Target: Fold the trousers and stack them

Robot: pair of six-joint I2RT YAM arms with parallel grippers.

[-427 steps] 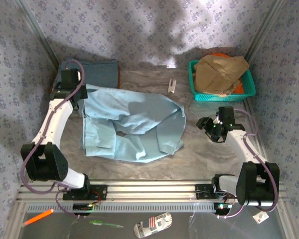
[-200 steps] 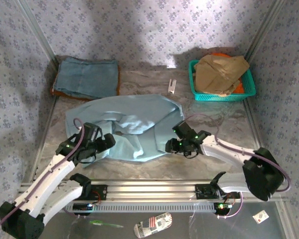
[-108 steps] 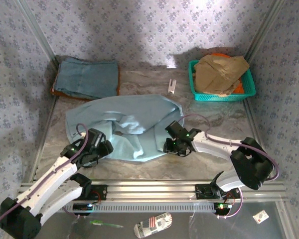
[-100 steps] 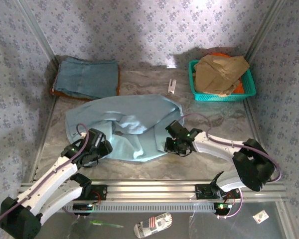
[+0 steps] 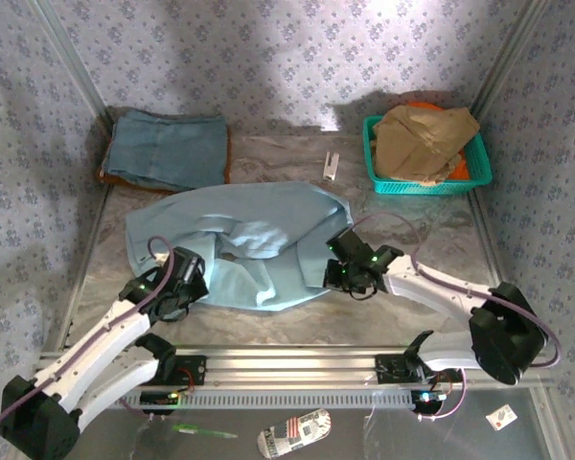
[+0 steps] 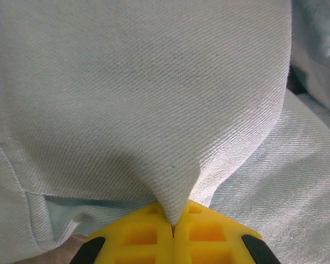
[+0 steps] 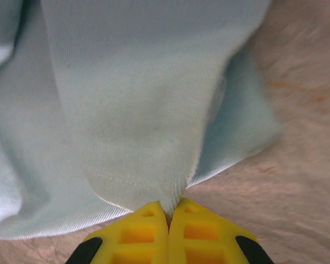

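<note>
**Operator:** Where are the trousers, and what is holding them?

**Guide:** The trousers lie rumpled across the middle of the worktop, bunched toward the near side. Your left gripper is clamped on cloth at their near-left edge, and your right gripper is clamped on the near-right edge. Both wrist views show a small peak of fabric nipped right at the tips.

**Operator:** How will the cloth behave?

**Guide:** You should expect it to be light, thin and limp. It will likely sag between your two holds and trail on the surface instead of keeping any shape. It looks smooth, so such a shallow pinch could slip. A deeper bite on a seam or hem would serve you better, though I cannot tell which part of the garment each hold is on.

**Operator:** And the room to move?

**Guide:** You have bare surface to the right of the trousers and a narrow strip in front. A folded slate-blue garment sits at the back left. The basket holding a tan garment sits at the back right, with a small white object between them. Patterned walls close three sides, so keep any lift low and central.
</note>
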